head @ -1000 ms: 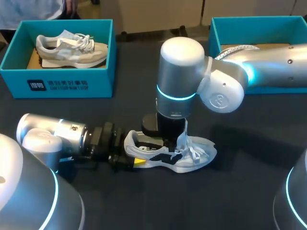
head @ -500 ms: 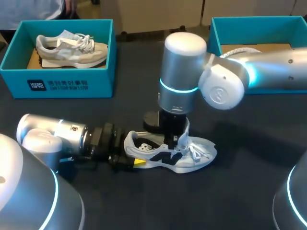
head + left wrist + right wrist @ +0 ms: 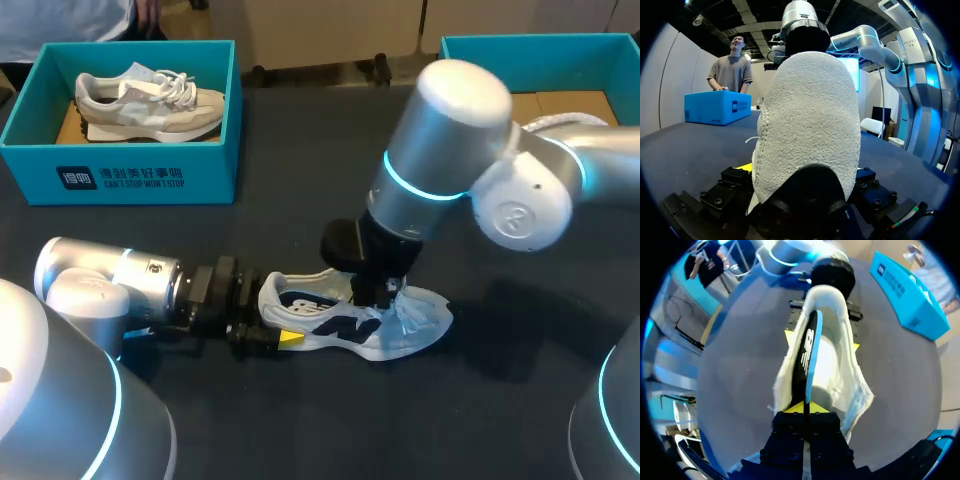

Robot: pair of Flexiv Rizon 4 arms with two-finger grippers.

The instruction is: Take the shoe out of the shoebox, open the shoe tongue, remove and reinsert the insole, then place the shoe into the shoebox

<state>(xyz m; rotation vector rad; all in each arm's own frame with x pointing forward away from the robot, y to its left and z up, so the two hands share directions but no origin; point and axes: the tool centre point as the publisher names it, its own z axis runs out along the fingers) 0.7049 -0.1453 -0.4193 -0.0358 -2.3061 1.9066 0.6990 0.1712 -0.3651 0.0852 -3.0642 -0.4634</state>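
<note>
Shoe (image 3: 415,322) on the desk (image 3: 300,420) between two boxes, heel clamped by the left end effector (image 3: 285,338); the right end effector (image 3: 805,409) pinches the dark insole (image 3: 805,360), on edge inside the shoe.

There's the white sneaker (image 3: 410,322), upright on its sole just front of the bench's middle, heel toward the left edge, toe toward the right, opening spread wide. The dark navy insole (image 3: 330,322), white logo showing, stands on edge inside it. Open teal shoebox (image 3: 520,45) at the far right corner, bare cardboard floor.
</note>
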